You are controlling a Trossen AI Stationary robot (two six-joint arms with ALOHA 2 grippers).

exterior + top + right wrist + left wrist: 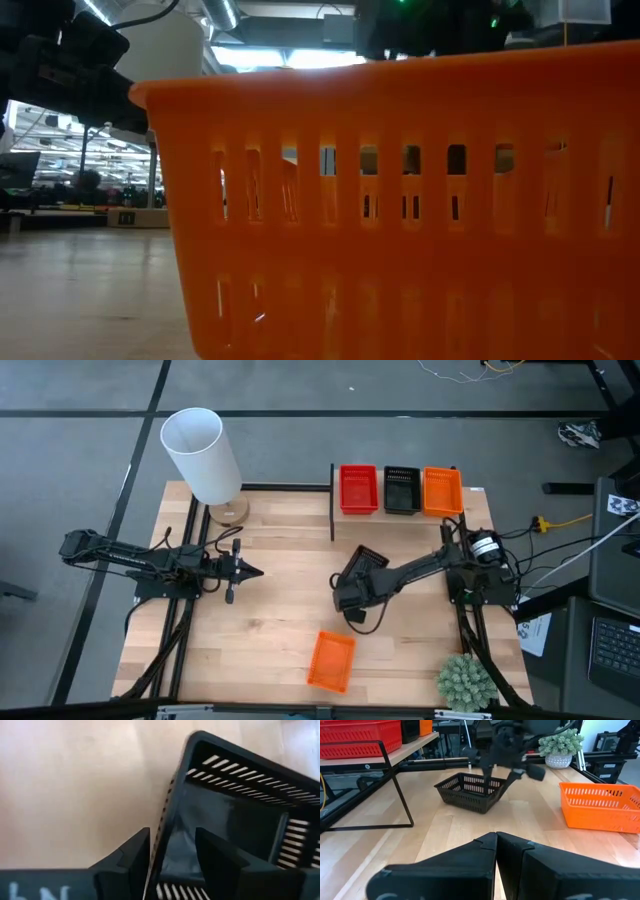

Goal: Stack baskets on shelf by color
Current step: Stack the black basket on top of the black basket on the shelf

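Black basket (366, 561) mid-table, tilted, one wall between the parted fingers of the right gripper (172, 855), straddled for a lift, not yet pinched. Loose orange basket (331, 659) near the front edge. Red, black and orange stacks up on the shelf (470, 508). Left gripper (250, 570) parked well left, fingers together

Black basket (280, 615) between orange basket (331, 660) and shelf (400, 512).
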